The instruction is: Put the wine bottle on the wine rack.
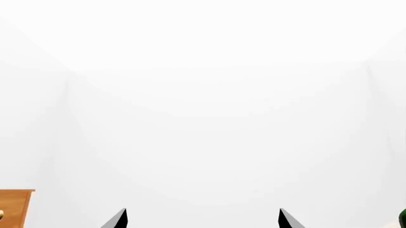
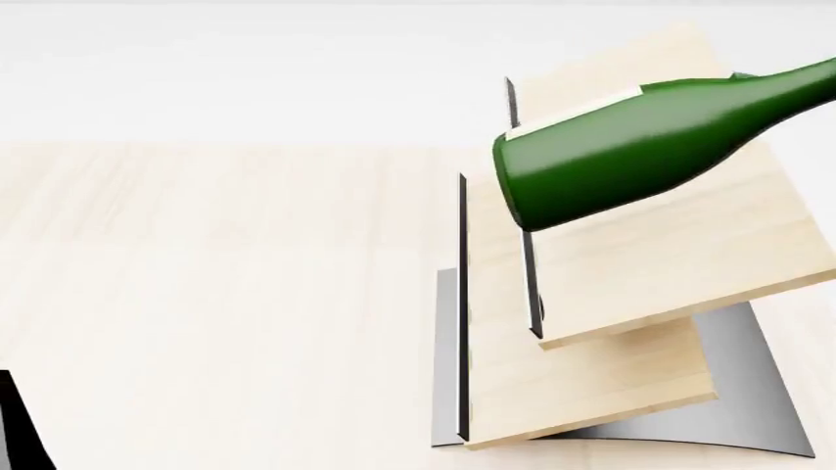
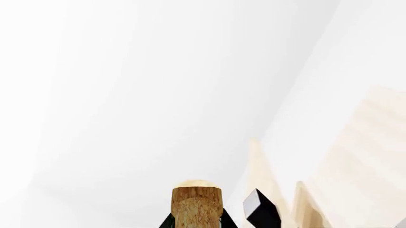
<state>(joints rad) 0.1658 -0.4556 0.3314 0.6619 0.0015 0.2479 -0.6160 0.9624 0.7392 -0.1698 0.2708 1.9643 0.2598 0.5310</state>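
The dark green wine bottle (image 2: 627, 147) lies tilted over the upper board of the wine rack (image 2: 679, 264). Its base points to the left and its neck runs out of the head view at the upper right. I cannot tell whether it touches the board. In the right wrist view its tan cork top (image 3: 197, 199) stands between the dark fingers (image 3: 227, 221) of my right gripper (image 3: 197, 222), which is shut on the bottle's neck. The rack's black peg (image 3: 260, 209) is just beside the cork. My left gripper (image 1: 203, 217) is open, holds nothing and faces white space.
The rack's curved grey metal base (image 2: 745, 392) rests on a light-wood tabletop (image 2: 209, 294). A corner of an orange-brown cabinet (image 1: 16, 206) shows in the left wrist view. A black part (image 2: 16, 421) sits at the head view's lower left edge.
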